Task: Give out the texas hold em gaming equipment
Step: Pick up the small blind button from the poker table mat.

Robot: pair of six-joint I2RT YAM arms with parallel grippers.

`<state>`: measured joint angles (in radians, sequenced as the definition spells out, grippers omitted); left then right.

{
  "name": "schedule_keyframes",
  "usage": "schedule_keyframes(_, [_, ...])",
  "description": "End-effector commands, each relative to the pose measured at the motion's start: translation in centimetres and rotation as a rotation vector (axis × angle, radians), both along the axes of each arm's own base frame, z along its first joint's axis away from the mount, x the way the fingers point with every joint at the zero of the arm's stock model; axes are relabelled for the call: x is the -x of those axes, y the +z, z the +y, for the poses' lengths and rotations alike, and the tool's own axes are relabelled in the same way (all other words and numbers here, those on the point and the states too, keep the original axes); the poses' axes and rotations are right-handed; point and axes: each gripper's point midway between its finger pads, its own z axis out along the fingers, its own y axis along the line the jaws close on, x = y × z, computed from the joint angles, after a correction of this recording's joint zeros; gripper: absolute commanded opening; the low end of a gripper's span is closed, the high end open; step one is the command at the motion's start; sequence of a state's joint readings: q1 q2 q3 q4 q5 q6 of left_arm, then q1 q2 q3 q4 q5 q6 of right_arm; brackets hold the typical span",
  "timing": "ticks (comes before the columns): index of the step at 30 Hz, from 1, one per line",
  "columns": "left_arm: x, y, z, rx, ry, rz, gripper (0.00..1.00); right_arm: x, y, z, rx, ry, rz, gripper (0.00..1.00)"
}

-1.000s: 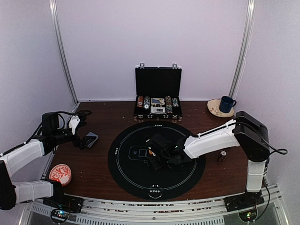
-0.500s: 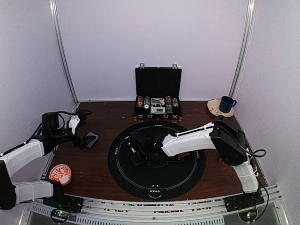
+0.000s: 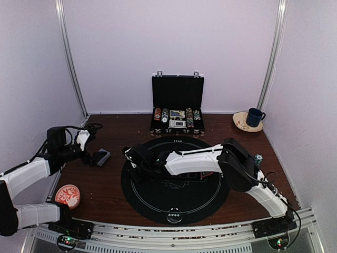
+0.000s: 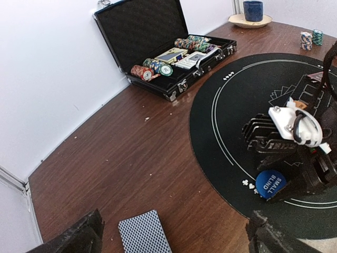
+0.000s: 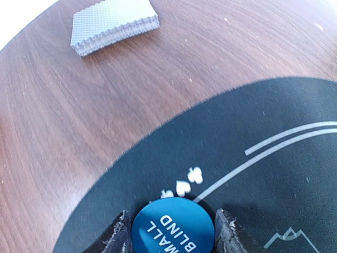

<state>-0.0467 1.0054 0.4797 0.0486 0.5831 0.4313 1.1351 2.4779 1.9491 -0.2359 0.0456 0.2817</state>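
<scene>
Right hand (image 3: 132,158), swung leftward across the mat (image 3: 210,196), clamps the blue small-blind disc (image 5: 172,231), seemingly to seat it there; left hand (image 3: 92,157), spread apart, hovers by the deck (image 4: 144,232).

matt black felt-like mat (image 5: 274,121), smooth wood-grain table (image 5: 79,110), glossy blue plastic disc (image 5: 172,230), cross-hatched paper cards (image 5: 113,21)

- round black mat (image 3: 152,196) sits mid table (image 3: 113,138)
- right gripper (image 3: 131,158) low at mat's far-left rim, arm stretched across mat; grip too small to read
- left gripper (image 3: 90,156) left of mat, just beside card deck (image 3: 102,156)
- open black briefcase (image 3: 177,92) behind mat, chip rows inside
- red-and-white dish (image 3: 67,195) near-left of mat
- blue mug (image 3: 256,116) on saucer (image 3: 240,123), far-right of mat
- chip stack (image 3: 257,158) right of mat
- small dark disc (image 3: 174,215) on mat's near rim
</scene>
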Motion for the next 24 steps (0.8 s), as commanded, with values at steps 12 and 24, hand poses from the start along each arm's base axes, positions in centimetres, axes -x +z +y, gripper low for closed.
schedule_keyframes(12, [-0.6, 1.4, 0.4, 0.004, 0.039, -0.074, 0.98, -1.5, -0.8, 3.3, -0.055, 0.008, -0.07, 0.55])
schedule_keyframes(24, [-0.5, 1.5, 0.4, 0.007, 0.038, -0.076, 0.98, -0.8, 4.1, 0.8, -0.048, 0.005, -0.095, 0.7])
